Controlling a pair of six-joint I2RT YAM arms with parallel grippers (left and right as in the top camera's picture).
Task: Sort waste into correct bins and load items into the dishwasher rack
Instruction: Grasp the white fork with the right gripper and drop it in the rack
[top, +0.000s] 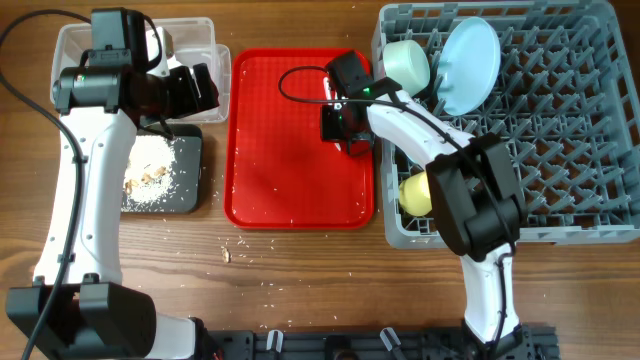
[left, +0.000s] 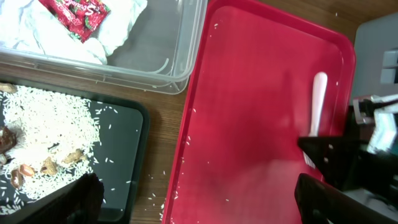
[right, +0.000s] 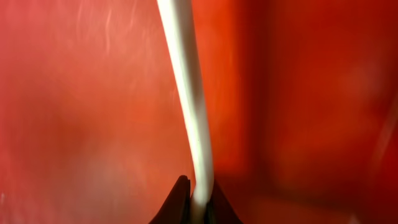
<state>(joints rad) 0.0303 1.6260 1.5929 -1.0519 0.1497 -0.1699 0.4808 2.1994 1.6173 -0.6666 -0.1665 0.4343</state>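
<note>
Red tray (top: 290, 180), tool (right: 196, 202) gripping utensil (right: 186, 93), wrapper (left: 76, 14) unreadable

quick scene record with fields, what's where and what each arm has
left gripper: open, empty, above edge of clear tub
right gripper: jaws shut on white utensil, at red tray
clear tub: red wrapper, white paper
black tray: rice and food scraps
rack: bowl, plate, yellow cup

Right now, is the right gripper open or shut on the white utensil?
Shut on it. In the right wrist view, the two fingertips of the right gripper pinch the white utensil with no gap.
</note>
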